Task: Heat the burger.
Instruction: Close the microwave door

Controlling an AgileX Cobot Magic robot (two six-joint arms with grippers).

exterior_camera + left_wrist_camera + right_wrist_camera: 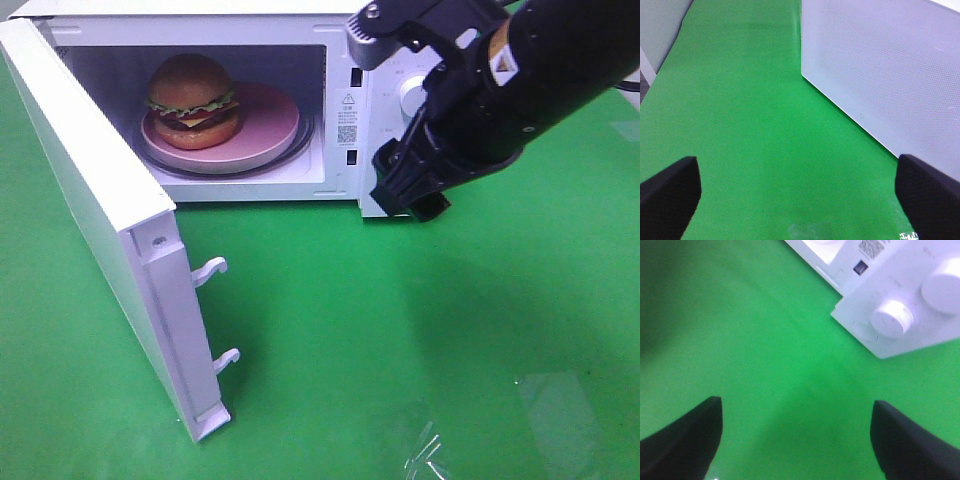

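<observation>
The burger (pixel 193 100) sits on a pink plate (pixel 270 125) inside the open microwave (pixel 345 170) at the table's (pixel 400 330) far edge. The left hand (pixel 797 170) and the right hand (pixel 797 407) are both spread and hold nothing.

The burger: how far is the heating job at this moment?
Done: the burger sits on the pink plate inside the microwave. In hand: nothing; the left gripper and right gripper have open, empty jaws, the right one near the knobs. Still to do: close the wide-open door, then set a knob to start heating.
</observation>
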